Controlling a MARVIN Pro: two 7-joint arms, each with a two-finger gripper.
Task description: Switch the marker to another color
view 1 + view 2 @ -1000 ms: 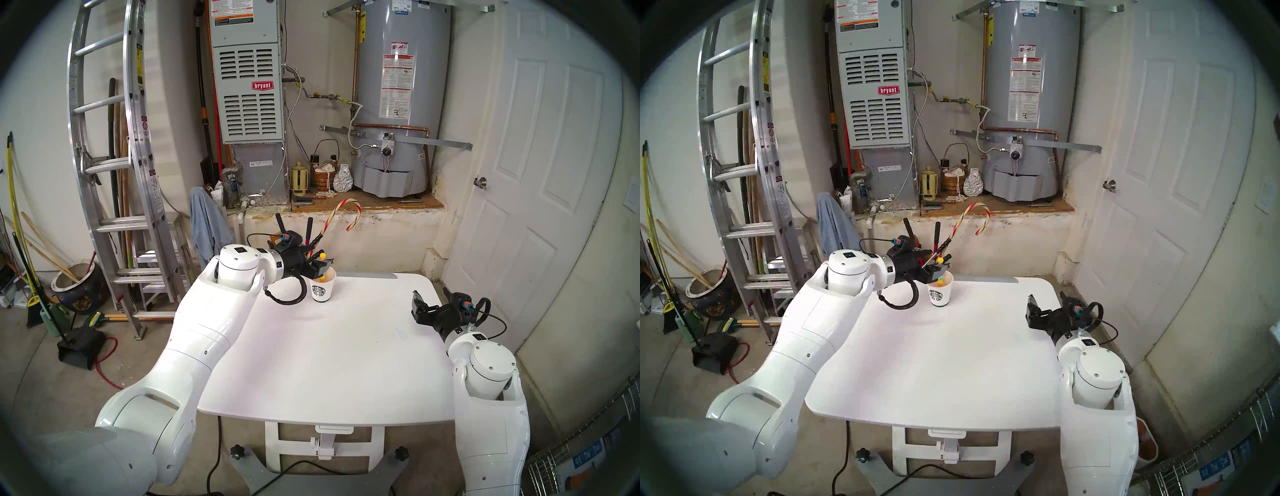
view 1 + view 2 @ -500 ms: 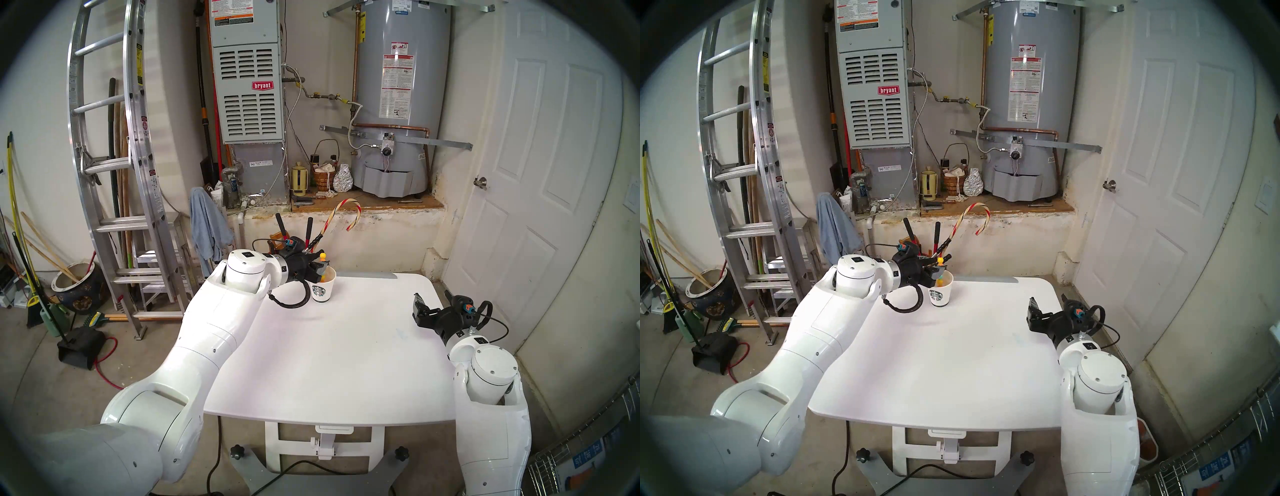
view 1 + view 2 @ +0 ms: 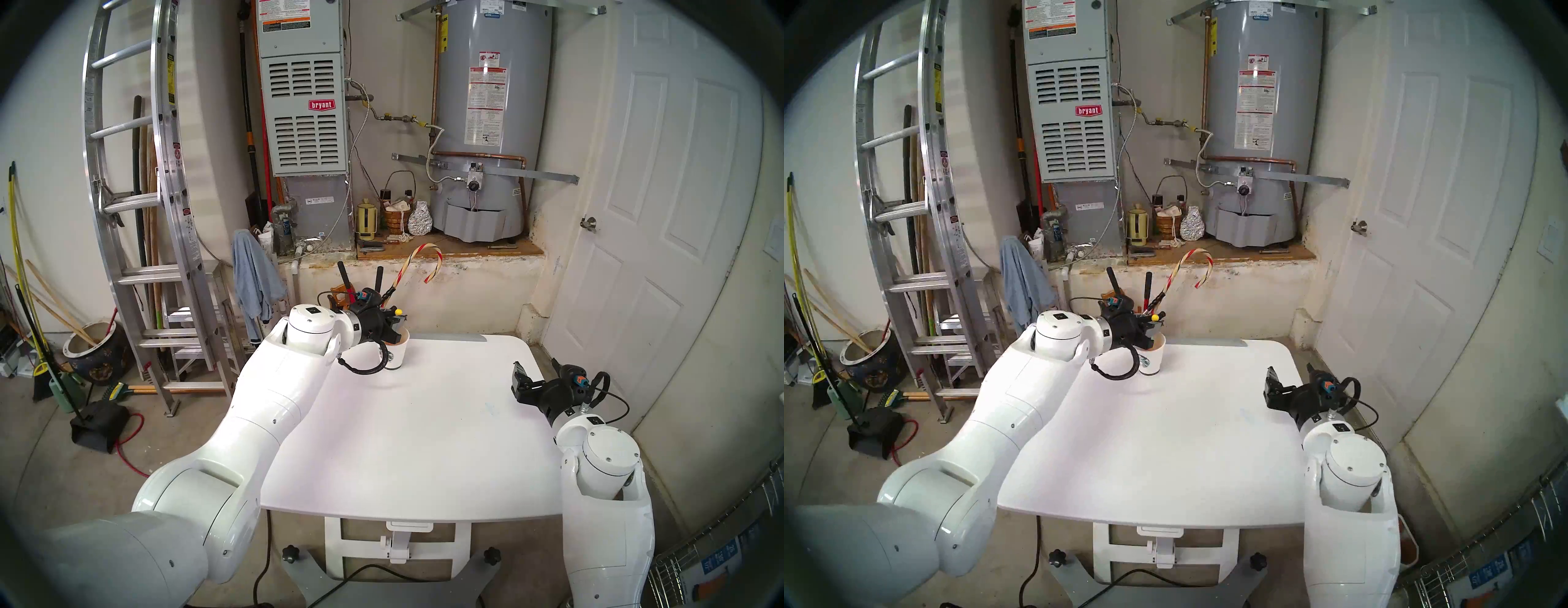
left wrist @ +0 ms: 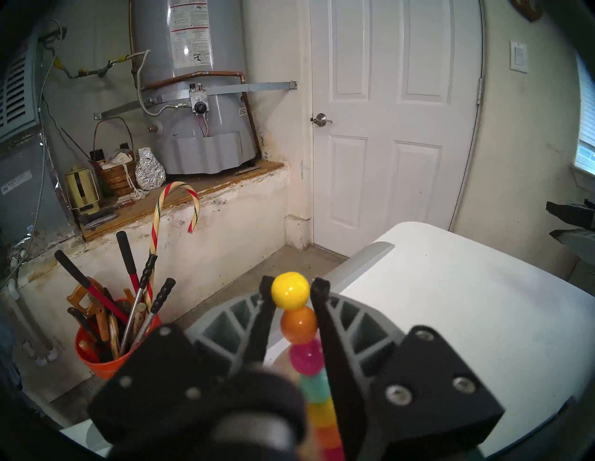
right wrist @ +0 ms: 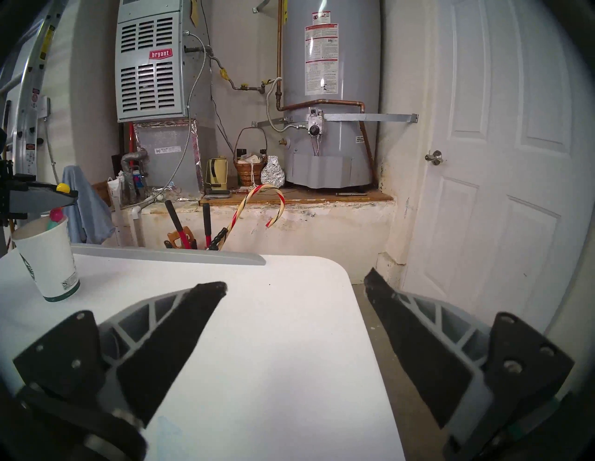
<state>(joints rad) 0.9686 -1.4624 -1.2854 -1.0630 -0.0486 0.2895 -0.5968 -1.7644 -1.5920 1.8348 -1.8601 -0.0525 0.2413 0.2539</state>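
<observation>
A: Head views, what changed?

B: My left gripper [image 3: 396, 323] has pushed in over the white paper cup with a green logo [image 3: 396, 354]; its jaws have narrowed around the marker [image 3: 398, 311], a slim stick of stacked yellow, orange, pink and teal balls standing in that cup. Arm stretched forward, wrist near level. My right gripper [image 3: 535, 368] hovers at the white table's [image 3: 424, 446] right edge.

A: Left wrist?

B: Fingers [image 4: 325, 318] flank the marker [image 4: 297, 325]; right one touching, left one showing a sliver of gap. Firm grip? Can't tell.

A: Right wrist?

B: Jaws spread wide, empty.

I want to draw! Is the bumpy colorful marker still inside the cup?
Yes, inside. The marker stands upright in the paper cup; only its top segments poke above the rim.
</observation>
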